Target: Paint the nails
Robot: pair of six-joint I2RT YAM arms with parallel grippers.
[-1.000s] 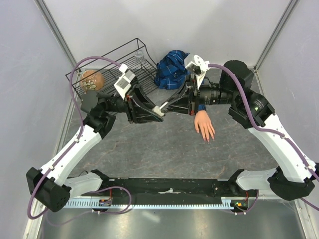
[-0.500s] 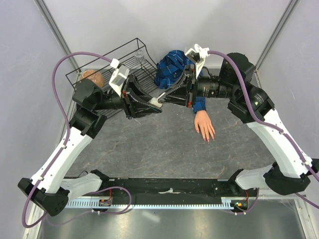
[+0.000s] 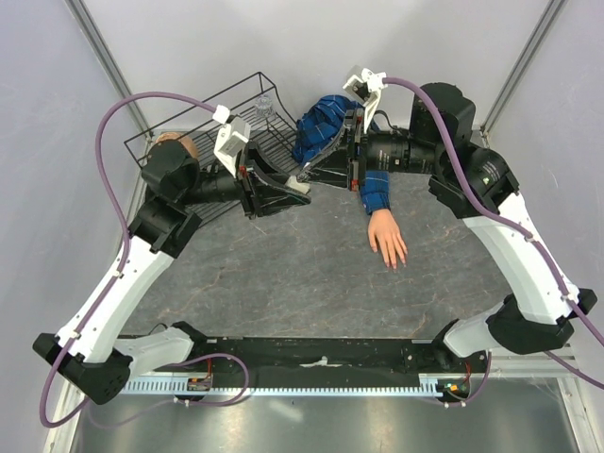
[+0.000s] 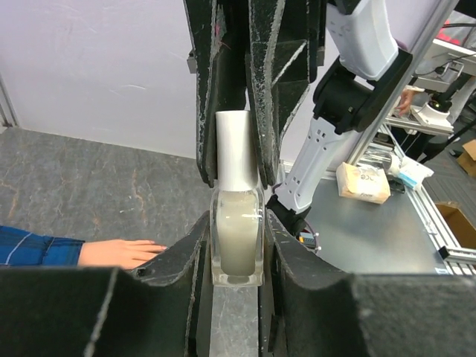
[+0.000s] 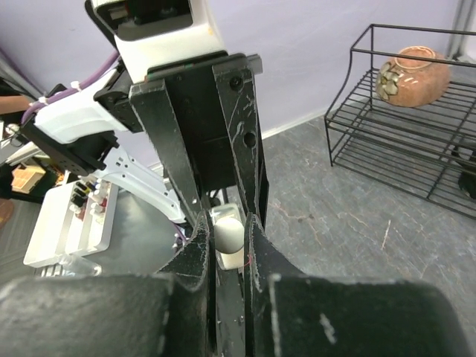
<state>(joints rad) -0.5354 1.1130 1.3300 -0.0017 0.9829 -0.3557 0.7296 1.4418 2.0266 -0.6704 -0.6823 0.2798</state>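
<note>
In the upper middle of the overhead view the two claws met tip to tip above the surface (image 3: 283,274). The left claw (image 4: 236,223) was closed tight on the body of a small clear bottle (image 4: 238,249) of pale liquid, which stood upright in its wrist view with one finger pressed to each side. The right claw (image 5: 227,227) was clamped on the bottle's white cap (image 4: 236,152), its black fingers coming in from the opposite side.

The nails (image 3: 394,261) tipped the fingers of the mannequin hand (image 3: 385,236). The hand lay flat on the grey surface right of centre, fingers toward the bottom of the frame. It was below and to the right of both claws, and neither touched it. Its blue plaid sleeve (image 3: 375,192) ran up under the right arm toward a bunched heap of the same cloth (image 3: 321,132).

A black wire rack (image 3: 203,113) stood at upper left with a brownish pot (image 3: 168,143) in it, partly hidden by the left arm.
</note>
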